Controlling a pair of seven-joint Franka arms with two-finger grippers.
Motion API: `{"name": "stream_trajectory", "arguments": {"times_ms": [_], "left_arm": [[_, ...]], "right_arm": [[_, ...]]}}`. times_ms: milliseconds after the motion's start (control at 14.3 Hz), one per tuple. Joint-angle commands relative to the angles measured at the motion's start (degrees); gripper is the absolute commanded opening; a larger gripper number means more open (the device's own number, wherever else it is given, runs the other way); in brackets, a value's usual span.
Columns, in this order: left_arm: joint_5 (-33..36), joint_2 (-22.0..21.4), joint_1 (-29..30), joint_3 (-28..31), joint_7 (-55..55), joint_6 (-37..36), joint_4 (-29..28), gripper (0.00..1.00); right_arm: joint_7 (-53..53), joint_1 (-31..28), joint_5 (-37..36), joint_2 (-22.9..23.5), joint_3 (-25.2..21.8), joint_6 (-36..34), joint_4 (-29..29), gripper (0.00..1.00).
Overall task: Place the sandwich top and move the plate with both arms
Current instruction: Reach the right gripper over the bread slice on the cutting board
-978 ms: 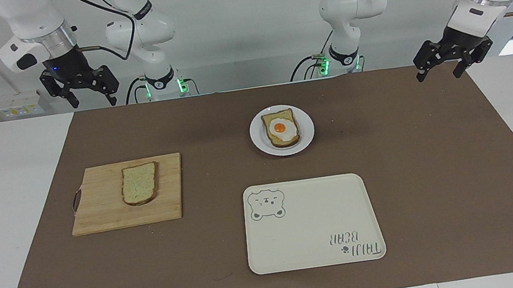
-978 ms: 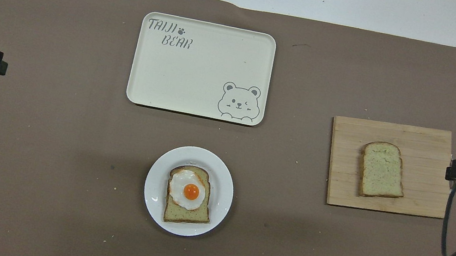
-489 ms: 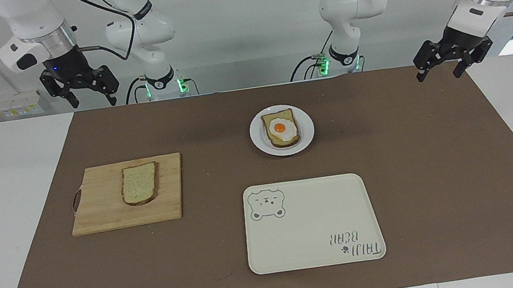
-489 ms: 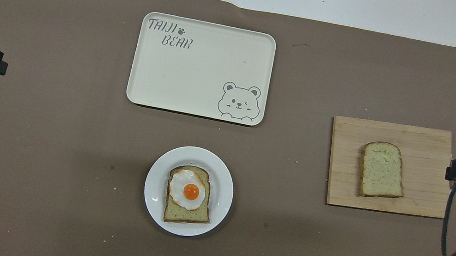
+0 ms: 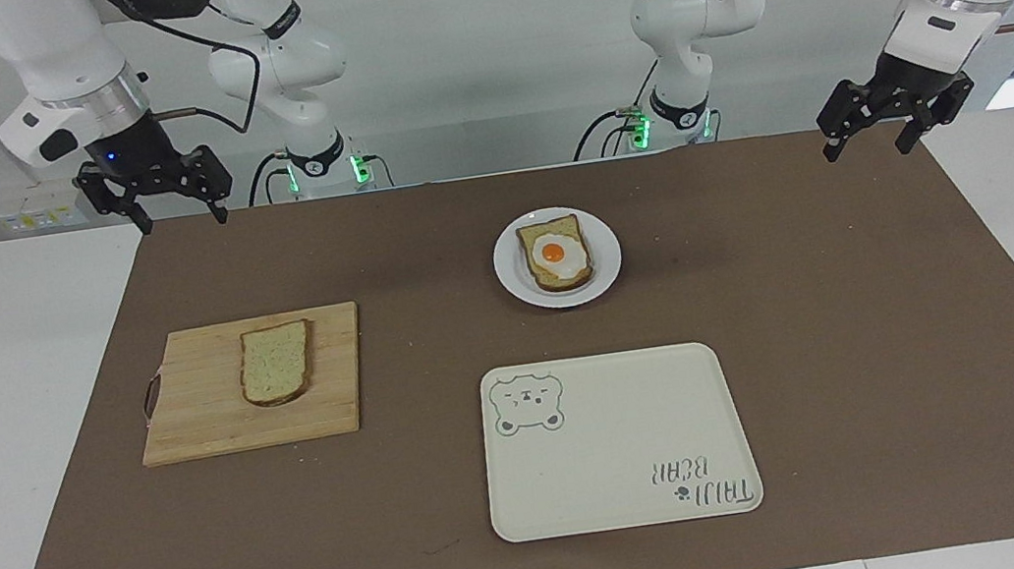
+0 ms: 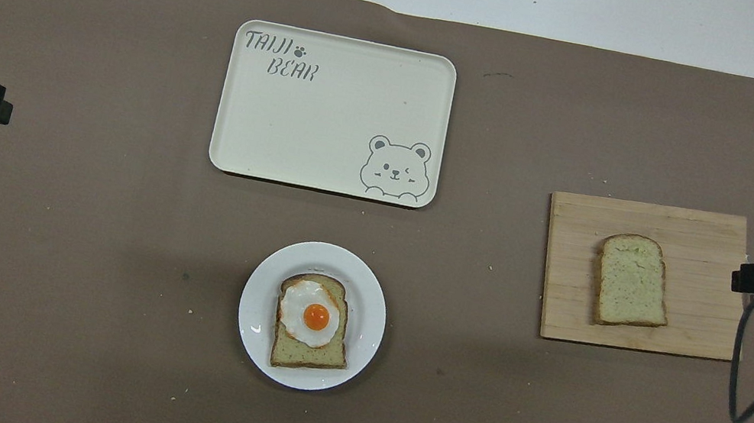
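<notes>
Turning squarer at upper left of the facing frame, the right pincer [image 5: 172, 216], fingers apart and empty, has shifted slightly; the bread slice [image 5: 276, 363] is likely targeted. The left pincer [image 5: 866, 145] waits apart.

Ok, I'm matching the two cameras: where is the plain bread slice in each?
Facing view: sandwich top lies on the cutting board, centre-left of the picture.
Overhead view: sandwich top on the cutting board, at right.
Shared landmark: the bear tray.

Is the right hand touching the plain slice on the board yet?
Apart. The facing view shows the right hand raised near the mat's edge, well clear of the slice.
</notes>
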Motion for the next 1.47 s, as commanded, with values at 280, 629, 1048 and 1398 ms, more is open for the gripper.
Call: {"name": "stream_trajectory", "arguments": {"times_ms": [280, 629, 1048, 1398], "left_arm": [[-0.18, 0.37, 0.45, -0.09, 0.6, -1.23, 1.08, 1.0], [-0.18, 0.37, 0.45, -0.18, 0.51, -1.23, 1.08, 1.0], [-0.18, 0.37, 0.45, -0.09, 0.6, -1.23, 1.08, 1.0], [-0.18, 0.37, 0.45, -0.18, 0.51, -1.23, 1.08, 1.0]], "right_arm": [[-9.36, -2.5, 0.73, 5.37, 0.44, 12.2, -4.64, 1.0], [-13.68, -4.61, 4.75, 12.58, 0.35, 20.38, -6.21, 1.0], [-21.21, -6.72, 13.11, 18.47, 0.44, 27.76, -9.73, 1.0], [-22.82, -6.81, 14.97, 21.47, 0.35, 32.26, -12.19, 1.0]]}}
